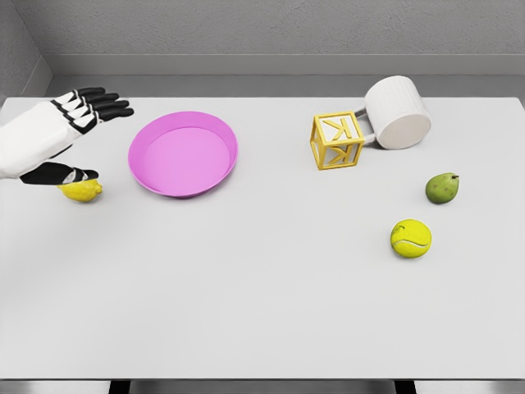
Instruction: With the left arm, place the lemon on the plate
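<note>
A yellow lemon [82,191] lies on the white table at the far left, left of the pink plate [183,153]. My left hand [79,135] hovers just above the lemon with its black fingers [102,105] stretched out toward the plate and its thumb [61,173] right over the lemon's top. The hand is open and holds nothing. Part of the lemon is hidden under the thumb. The plate is empty. My right arm does not show.
A yellow letter block [337,140] stands right of the plate, with a white mug [397,112] lying on its side behind it. A green pear [441,188] and a yellow tennis ball [410,239] sit at the right.
</note>
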You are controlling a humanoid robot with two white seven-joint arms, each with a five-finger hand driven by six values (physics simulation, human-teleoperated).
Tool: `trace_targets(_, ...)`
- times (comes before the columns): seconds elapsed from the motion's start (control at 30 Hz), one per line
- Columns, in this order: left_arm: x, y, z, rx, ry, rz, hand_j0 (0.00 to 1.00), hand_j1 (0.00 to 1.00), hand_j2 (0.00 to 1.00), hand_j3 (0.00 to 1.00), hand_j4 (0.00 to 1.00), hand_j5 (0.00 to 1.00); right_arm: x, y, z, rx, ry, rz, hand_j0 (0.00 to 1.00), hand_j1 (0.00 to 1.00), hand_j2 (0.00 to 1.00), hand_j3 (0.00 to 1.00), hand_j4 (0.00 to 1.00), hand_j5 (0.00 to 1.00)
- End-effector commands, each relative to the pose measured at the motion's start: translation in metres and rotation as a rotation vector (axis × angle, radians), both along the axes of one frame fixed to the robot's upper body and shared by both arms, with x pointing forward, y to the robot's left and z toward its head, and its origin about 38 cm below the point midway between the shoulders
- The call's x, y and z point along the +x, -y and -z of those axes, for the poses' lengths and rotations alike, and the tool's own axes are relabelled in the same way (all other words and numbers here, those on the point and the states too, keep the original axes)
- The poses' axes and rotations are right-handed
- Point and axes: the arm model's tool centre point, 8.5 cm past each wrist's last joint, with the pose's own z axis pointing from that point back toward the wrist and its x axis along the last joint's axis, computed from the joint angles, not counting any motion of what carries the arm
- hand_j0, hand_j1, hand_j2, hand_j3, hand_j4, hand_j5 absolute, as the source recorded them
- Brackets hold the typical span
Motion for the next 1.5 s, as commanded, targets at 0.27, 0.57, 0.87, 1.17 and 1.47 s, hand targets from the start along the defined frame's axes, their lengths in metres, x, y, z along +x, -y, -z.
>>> trace_targets(0.27,-0.006,-0.028,0.039,0.199,-0.159,-0.06,1.0,1.0,1.0,1.0,1.0,1.0,0.0,0.0,0.0,0.0,-0.002,-0.001,1.0,1.0,1.0,1.0,1.0,1.0)
trace_targets(0.57,-0.005,-0.08,0.061,0.284,-0.269,-0.185,1.0,1.0,1.0,1.0,1.0,1.0,0.0,0.0,0.0,0.0,-0.002,0.001,1.0,1.0,1.0,1.0,1.0,1.0)
trace_targets(0.87,0.011,-0.061,0.075,0.314,-0.306,-0.141,1.0,1.0,1.0,1.0,1.0,1.0,0.0,0.0,0.0,-0.001,-0.002,0.001,1.0,1.0,1.0,1.0,1.0,1.0)
trace_targets(1.17,0.013,-0.044,0.088,0.295,-0.322,-0.109,1.0,1.0,1.0,1.0,1.0,1.0,0.0,0.0,0.0,-0.001,-0.002,-0.001,1.0,1.0,1.0,1.0,1.0,1.0)
trace_targets(1.47,0.035,-0.047,0.09,0.312,-0.291,-0.158,1.0,1.0,1.0,1.0,1.0,1.0,0.0,0.0,0.0,-0.001,-0.002,-0.001,1.0,1.0,1.0,1.0,1.0,1.0)
